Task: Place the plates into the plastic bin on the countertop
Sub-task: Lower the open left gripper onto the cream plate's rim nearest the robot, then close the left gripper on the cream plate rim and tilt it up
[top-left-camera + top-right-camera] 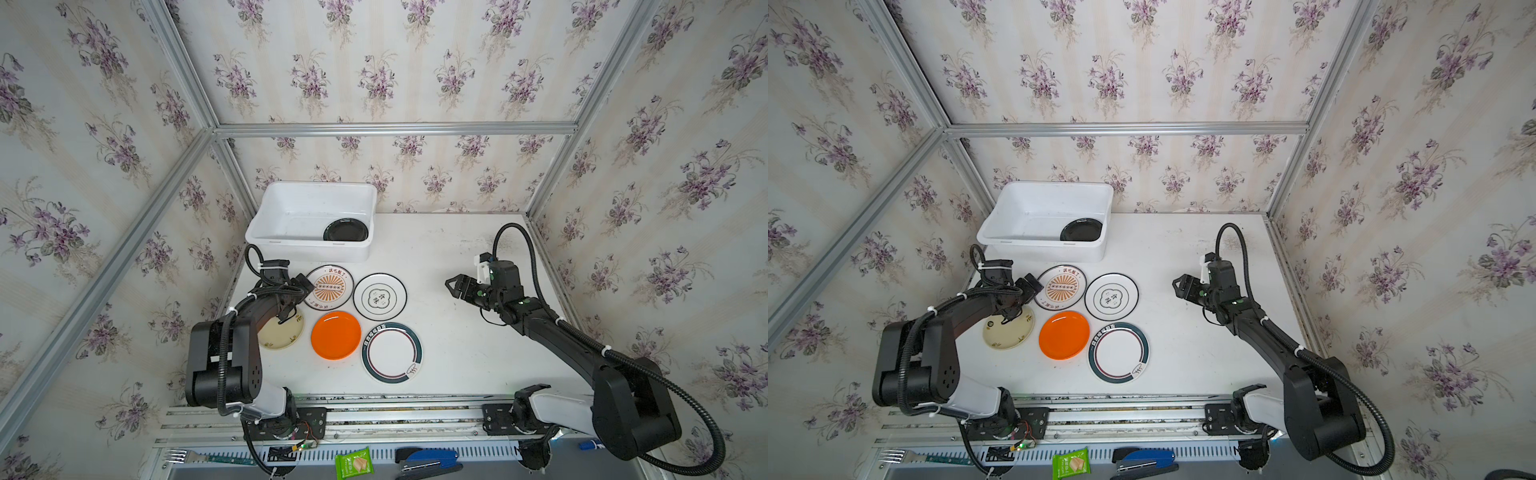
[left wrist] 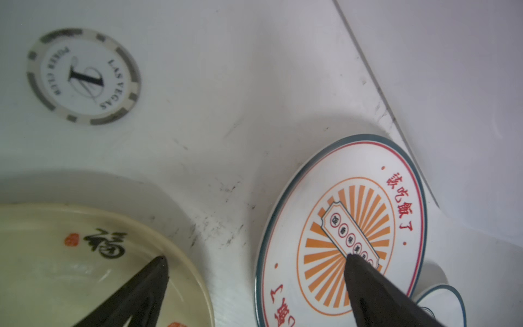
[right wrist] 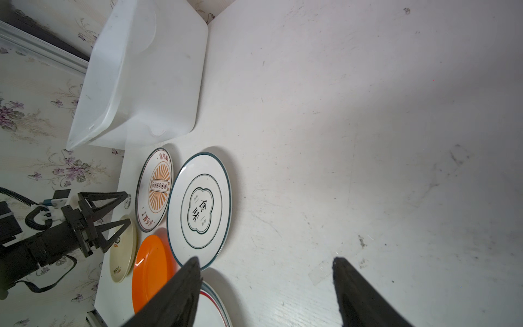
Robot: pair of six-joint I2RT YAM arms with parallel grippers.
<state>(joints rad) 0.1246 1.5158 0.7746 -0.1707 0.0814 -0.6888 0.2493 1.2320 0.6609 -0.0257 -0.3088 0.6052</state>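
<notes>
Left gripper and right gripper both open, nothing held.
Left jaws spread wide: one finger above the cream plate, the other above the sunburst plate, gripping neither. Right jaws part open over bare countertop, right of the plates. Emblem plate, orange plate, teal-banded plate lie flat on the left half. Black plate sits in the bin, near-right corner; bin stands far left, just beyond the sunburst plate.
</notes>
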